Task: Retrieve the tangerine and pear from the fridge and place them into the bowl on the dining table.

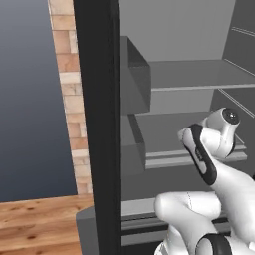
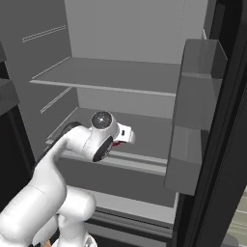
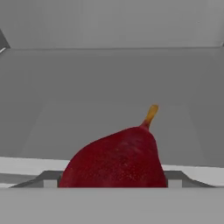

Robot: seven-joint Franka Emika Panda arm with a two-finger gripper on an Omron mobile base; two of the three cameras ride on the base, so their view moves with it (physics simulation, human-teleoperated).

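Dark red pear (image 3: 116, 159) is held in the gripper over the fridge's (image 2: 120, 77) grey shelf.

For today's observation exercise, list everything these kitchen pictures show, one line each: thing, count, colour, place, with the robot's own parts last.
pear: one, dark red with a yellowish stem, held in the gripper, close in front of the hand camera.
fridge: one, black outside, pale grey inside, doors open, facing the robot.
shelves: at least two, grey, across the fridge interior.
door bins: grey, on the inner side of the open doors.
brick wall: one strip, tan and reddish, left of the fridge door.
wooden floor: light brown, lower left of the left base view.
arm: one, white with dark joints, reaching into the fridge at the lower shelf.
gripper: one, jaws closed on the pear.
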